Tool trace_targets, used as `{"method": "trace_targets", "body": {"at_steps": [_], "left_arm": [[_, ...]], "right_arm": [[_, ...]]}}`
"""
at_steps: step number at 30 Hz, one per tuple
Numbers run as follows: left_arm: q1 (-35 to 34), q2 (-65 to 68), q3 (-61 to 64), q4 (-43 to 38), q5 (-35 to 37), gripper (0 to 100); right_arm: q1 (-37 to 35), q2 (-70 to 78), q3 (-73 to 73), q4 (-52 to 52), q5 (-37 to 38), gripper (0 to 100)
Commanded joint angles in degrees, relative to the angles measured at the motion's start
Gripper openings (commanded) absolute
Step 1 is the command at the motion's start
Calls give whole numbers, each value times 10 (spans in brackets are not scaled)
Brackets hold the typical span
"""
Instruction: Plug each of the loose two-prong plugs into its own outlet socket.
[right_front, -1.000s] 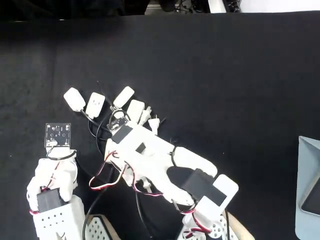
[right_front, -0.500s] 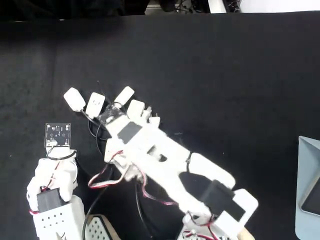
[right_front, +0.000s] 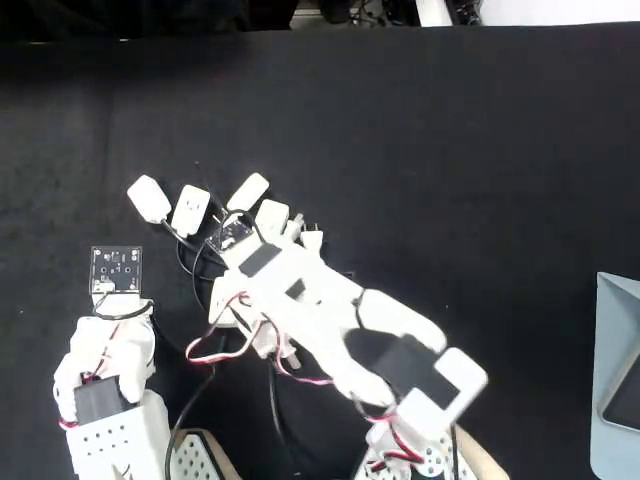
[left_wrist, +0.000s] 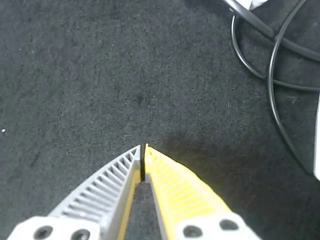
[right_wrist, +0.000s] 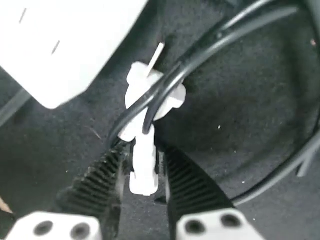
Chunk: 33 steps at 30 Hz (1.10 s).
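Note:
Several white outlet sockets (right_front: 190, 210) fan out on the black mat left of centre, joined by black cables. My right gripper (right_wrist: 143, 159) is shut on a white two-prong plug (right_wrist: 145, 150). Its prongs (right_wrist: 156, 54) point past a white socket block (right_wrist: 60, 45) and sit close to its edge. A black cable (right_wrist: 210, 47) crosses over the plug. From above, the right arm (right_front: 300, 300) covers its gripper beside the sockets. A loose white plug (right_front: 312, 238) lies just right of the sockets. My left gripper (left_wrist: 143, 150) is shut on nothing above bare mat.
The left arm (right_front: 100, 365) stands at the front left with a small square board (right_front: 115, 268) ahead of it. Black cable loops (left_wrist: 280, 75) lie near the left gripper. A pale grey tray (right_front: 618, 380) sits at the right edge.
The right arm stretched out over the sockets, then drew back a little; its head now sits slightly closer to the sockets than a second ago. The left arm has kept still.

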Motion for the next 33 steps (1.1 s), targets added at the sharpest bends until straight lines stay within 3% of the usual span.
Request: {"method": "trace_targets", "body": {"at_steps": [1, 15, 20, 33], "left_arm": [[-5, -3, 11, -13, -3, 30], [-5, -3, 11, -13, -3, 30], [-5, -3, 11, -13, -3, 30], [-5, -3, 11, -13, -3, 30]], "right_arm": [[8, 26, -16, 2, 1, 16], [7, -16, -37, 69, 1, 18], [8, -10, -37, 84, -15, 104], [5, -14, -39, 96, -15, 11]]}}
